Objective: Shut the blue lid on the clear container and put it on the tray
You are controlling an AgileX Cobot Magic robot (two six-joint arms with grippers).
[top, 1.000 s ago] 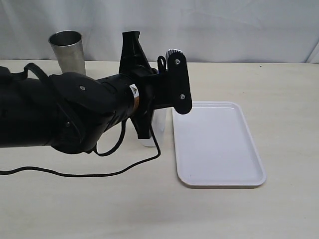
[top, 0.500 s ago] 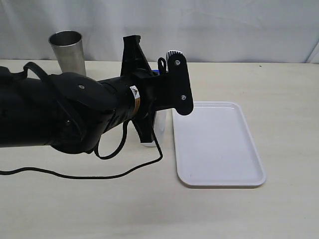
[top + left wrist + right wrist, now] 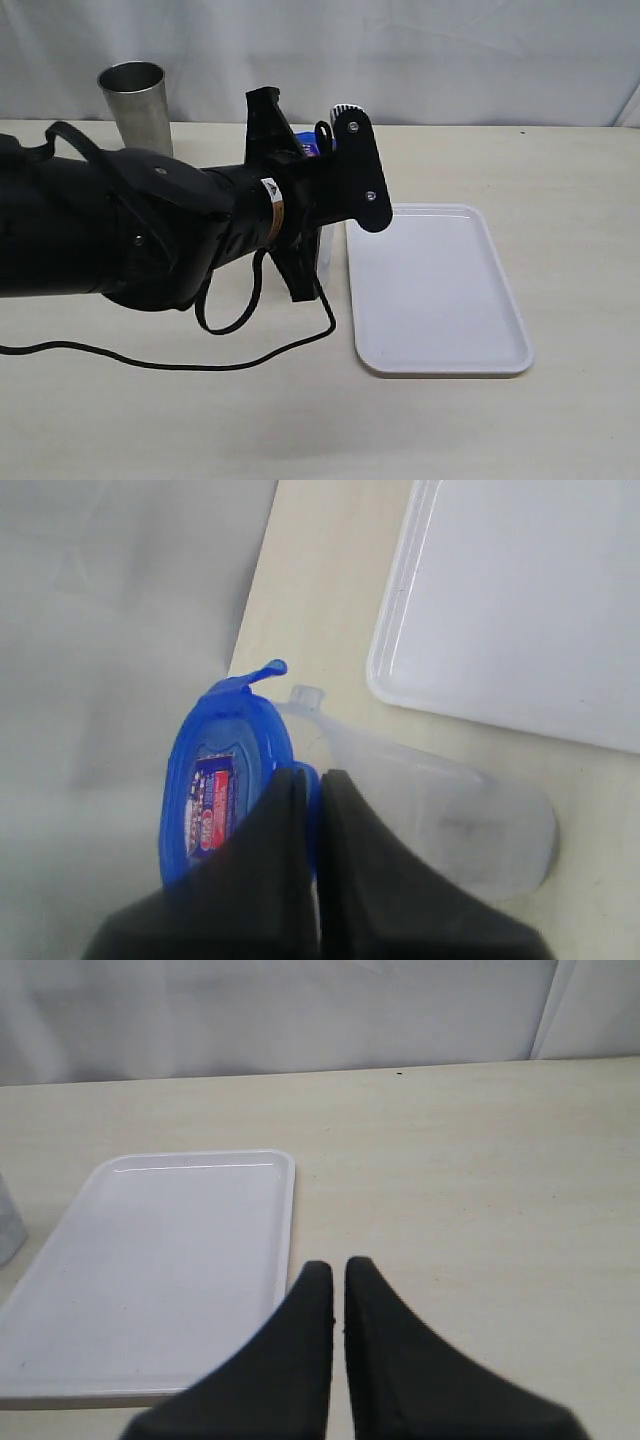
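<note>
- While you kept the left gripper (image 3: 318,776) pinched almost fully together, its tips had a thin edge of the blue lid (image 3: 215,780) caught between them. The lid sat over the mouth of the clear container (image 3: 450,820), whose body ran on past the fingertips toward the tray (image 3: 520,600).
- You had the right gripper (image 3: 338,1272) closed on nothing. It hung over the bare table (image 3: 480,1160), with the tray just ahead of its tips and off to one side.
- My judgement: the lid-closing step was still under way, and you had not begun the carry to the tray. One flap stuck out on the far side of the lid, and the lid was not yet snapped down.
- The next move called for bringing the lid further down onto the container and pressing it shut before any carry. You held only the lid's edge, so a loose lid could have dropped the container.
- Your left wrist view showed the grip itself; the exterior view hid those fingertips behind the arm, leaving only a sliver of lid and a strip of container.
- Only the exterior view showed the steel cup (image 3: 137,100), well behind the arm, and the whole tray.
- Neither view showed whether the container's base touched the table.
</note>
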